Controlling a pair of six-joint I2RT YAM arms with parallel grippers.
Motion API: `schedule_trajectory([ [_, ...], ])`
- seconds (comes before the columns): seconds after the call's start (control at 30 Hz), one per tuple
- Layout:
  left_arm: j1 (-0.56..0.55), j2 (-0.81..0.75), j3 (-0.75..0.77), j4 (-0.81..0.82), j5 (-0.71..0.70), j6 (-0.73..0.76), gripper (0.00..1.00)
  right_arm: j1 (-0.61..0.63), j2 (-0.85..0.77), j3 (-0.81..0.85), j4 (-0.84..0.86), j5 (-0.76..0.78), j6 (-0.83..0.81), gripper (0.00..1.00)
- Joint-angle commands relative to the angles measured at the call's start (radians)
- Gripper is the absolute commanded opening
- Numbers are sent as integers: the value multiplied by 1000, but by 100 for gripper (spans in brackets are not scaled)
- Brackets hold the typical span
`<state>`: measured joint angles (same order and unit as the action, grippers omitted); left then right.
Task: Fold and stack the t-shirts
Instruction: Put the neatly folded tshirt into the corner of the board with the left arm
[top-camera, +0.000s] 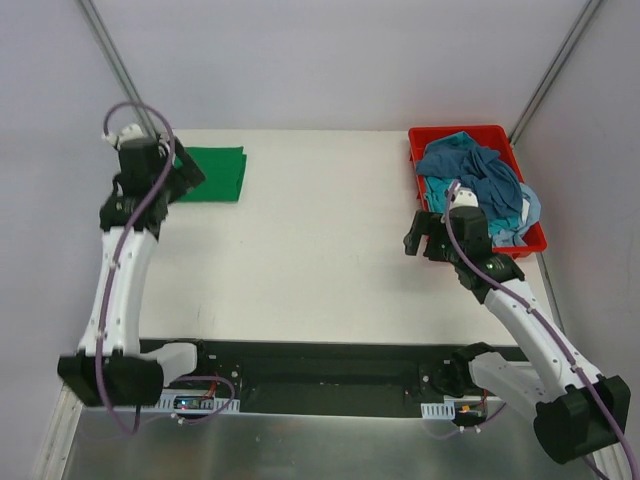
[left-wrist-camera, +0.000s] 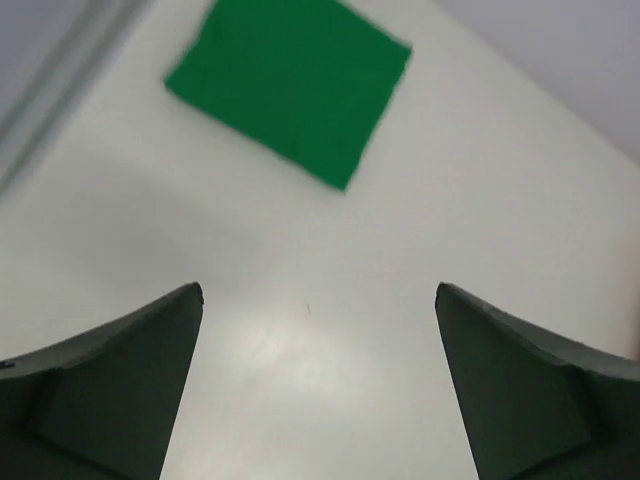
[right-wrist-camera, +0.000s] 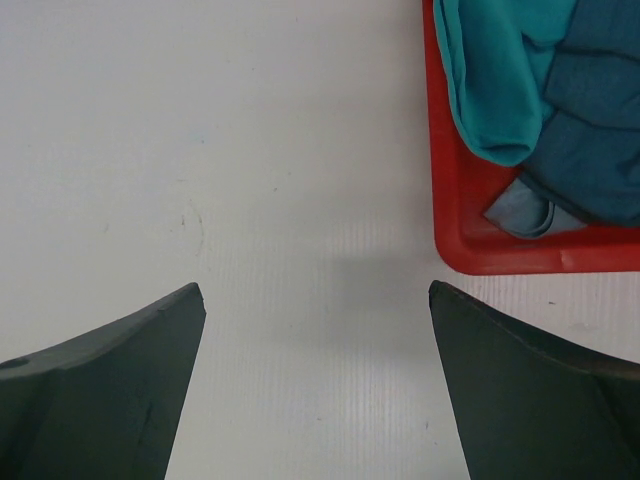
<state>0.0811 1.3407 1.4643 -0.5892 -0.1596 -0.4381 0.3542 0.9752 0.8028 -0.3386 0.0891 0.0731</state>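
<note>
A folded green t-shirt (top-camera: 214, 173) lies flat at the table's far left; it also shows in the left wrist view (left-wrist-camera: 290, 85), above the fingers. My left gripper (top-camera: 187, 172) hovers at the shirt's left edge, open and empty (left-wrist-camera: 318, 292). A red bin (top-camera: 460, 132) at the far right holds a heap of unfolded teal and blue t-shirts (top-camera: 482, 180). My right gripper (top-camera: 423, 238) is open and empty (right-wrist-camera: 316, 290) over bare table just left of the bin's near corner (right-wrist-camera: 500, 255). A teal shirt (right-wrist-camera: 495, 70) and a dark blue shirt (right-wrist-camera: 590, 130) fill that corner.
The white table (top-camera: 320, 250) spans between the two arms. Grey walls and slanted metal poles (top-camera: 118, 65) enclose the back corners. A black rail (top-camera: 320, 375) with the arm bases runs along the near edge.
</note>
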Motion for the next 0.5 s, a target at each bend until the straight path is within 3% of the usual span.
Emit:
schedule_trajectory([
  [0.0, -134, -260, -465, 126, -6, -152, 99, -6, -90, -108, 33, 29, 51, 96],
  [0.13, -173, -484, -744, 193, -34, -201, 99, -6, -174, -198, 49, 53, 63, 96],
  [0.27, -176, -557, -757, 207, 5, -208, 99, -8, -269, -272, 75, 52, 60, 96],
  [0.47, -176, -548, -740, 207, 6, -202, 99, -6, -398, -332, 89, 110, 67, 96],
])
